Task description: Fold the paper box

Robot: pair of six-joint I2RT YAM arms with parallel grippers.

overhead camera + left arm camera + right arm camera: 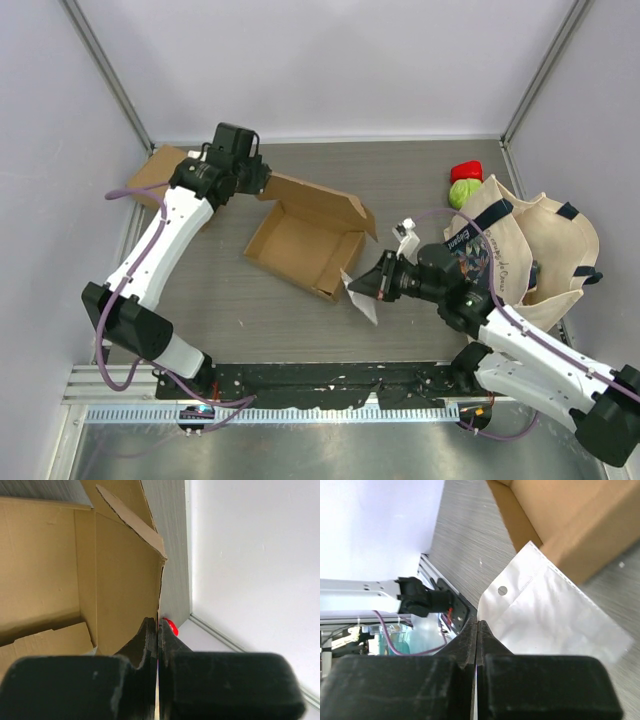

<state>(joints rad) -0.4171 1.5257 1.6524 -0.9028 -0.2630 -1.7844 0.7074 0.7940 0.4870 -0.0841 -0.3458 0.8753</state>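
Top view: paper box point(305, 240) lies open at mid-table, tray up, with a flap raised on its far side. Left claw point(262, 186) sits at the box's far-left corner, together on the flap edge. Right claw point(364, 285) is at the near-right corner, clamped on a white pouch point(365, 306) just beside the box wall. Tote bag point(530, 250) and a red and green object point(465, 183) lie to the right; a second cardboard piece point(158, 175) lies far left. Left wrist view: fingers pinched on the thin cardboard edge, with only a shallow bite showing. Right wrist view: fingers shut on the pouch's edge near its punched hole, box corner just beyond. Risks, judged: the shallow bite may slip as the flap swings. Nothing pins the light box, so a pull at one corner could drag it rather than crease it. The pouch could get trapped under a flap. Surface: table point(300, 325) grey, wood-grained, apparently smooth, so probably little grip. Room: plain white walls point(320, 60) on three sides, metal rail point(300, 412) along the near edge.
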